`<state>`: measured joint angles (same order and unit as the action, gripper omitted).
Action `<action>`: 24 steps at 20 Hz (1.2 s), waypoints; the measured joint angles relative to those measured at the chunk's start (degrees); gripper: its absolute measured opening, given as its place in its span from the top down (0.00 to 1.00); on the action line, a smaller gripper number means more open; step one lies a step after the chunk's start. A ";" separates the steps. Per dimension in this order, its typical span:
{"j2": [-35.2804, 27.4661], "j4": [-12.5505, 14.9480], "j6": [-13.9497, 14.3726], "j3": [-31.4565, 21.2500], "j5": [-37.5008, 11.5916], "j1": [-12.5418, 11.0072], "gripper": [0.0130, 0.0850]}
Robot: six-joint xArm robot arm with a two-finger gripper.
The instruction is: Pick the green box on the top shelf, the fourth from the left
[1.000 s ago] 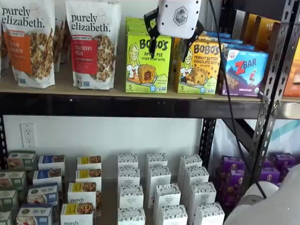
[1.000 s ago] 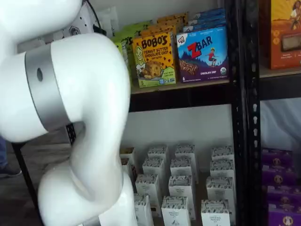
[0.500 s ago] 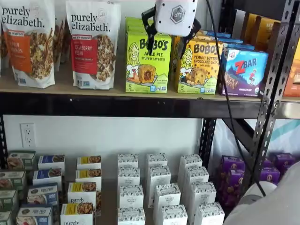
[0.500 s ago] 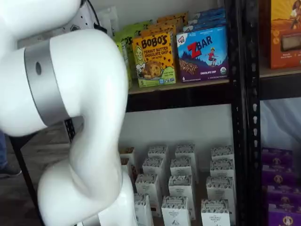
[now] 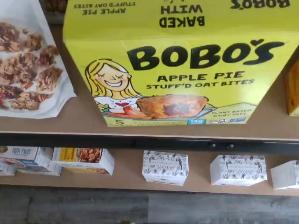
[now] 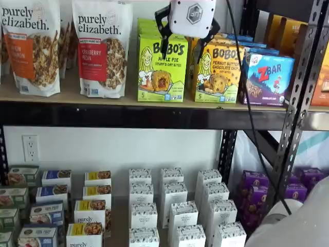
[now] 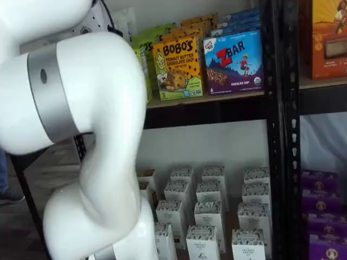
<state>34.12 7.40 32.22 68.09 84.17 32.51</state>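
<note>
Our gripper [image 6: 187, 37] hangs spread before the Bobo's Apple Pie box [image 6: 162, 68] on the top shelf [image 6: 128, 105], not yet straddling it; next, we judge, line up with it.

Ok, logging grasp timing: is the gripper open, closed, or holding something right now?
Gripper: open, fingers hanging in front of the green Bobo's Apple Pie box, not closed on it.
</note>
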 joint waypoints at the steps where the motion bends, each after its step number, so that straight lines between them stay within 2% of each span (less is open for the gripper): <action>1: -0.05 0.07 0.09 0.10 0.14 0.09 0.00; 8: -0.20 0.16 0.51 0.41 0.94 0.54 0.00; 18: -0.42 -1.46 0.34 0.38 0.73 0.43 0.00; 24: -3.05 -0.67 0.85 2.96 1.56 0.88 0.00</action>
<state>31.07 6.73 33.07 71.05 85.73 33.40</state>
